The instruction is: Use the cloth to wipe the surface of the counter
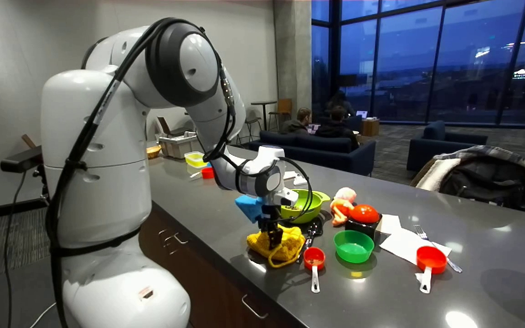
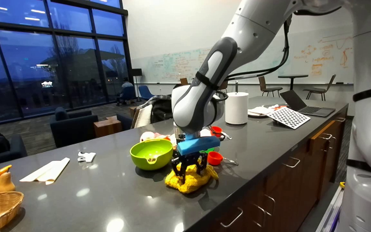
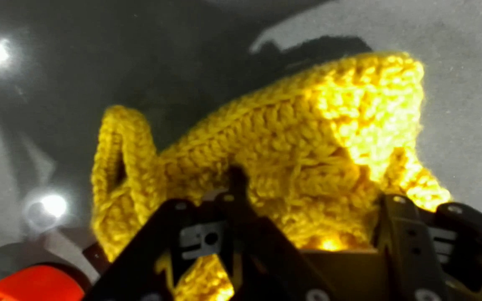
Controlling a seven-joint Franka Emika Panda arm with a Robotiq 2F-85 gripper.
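My gripper points down, its black fingers standing part way apart and sunk into the yellow cloth; folds bunch up between them, though I cannot tell whether they have a firm hold. The cloth lies crumpled on the grey counter, near the edge above the brown drawers, and in my wrist view a loop of it sticks out at the left. In an exterior view, a red measuring cup sits just right of the cloth, a dark utensil lies between the two, and a lime bowl stands on the far side. Further right are a small green bowl, a red round thing in a black box and, beside that, a pink-and-orange toy. Right of these lie white paper, a fork and a second red measuring cup. In an exterior view, a wicker basket stands near left, well apart from the cloth.
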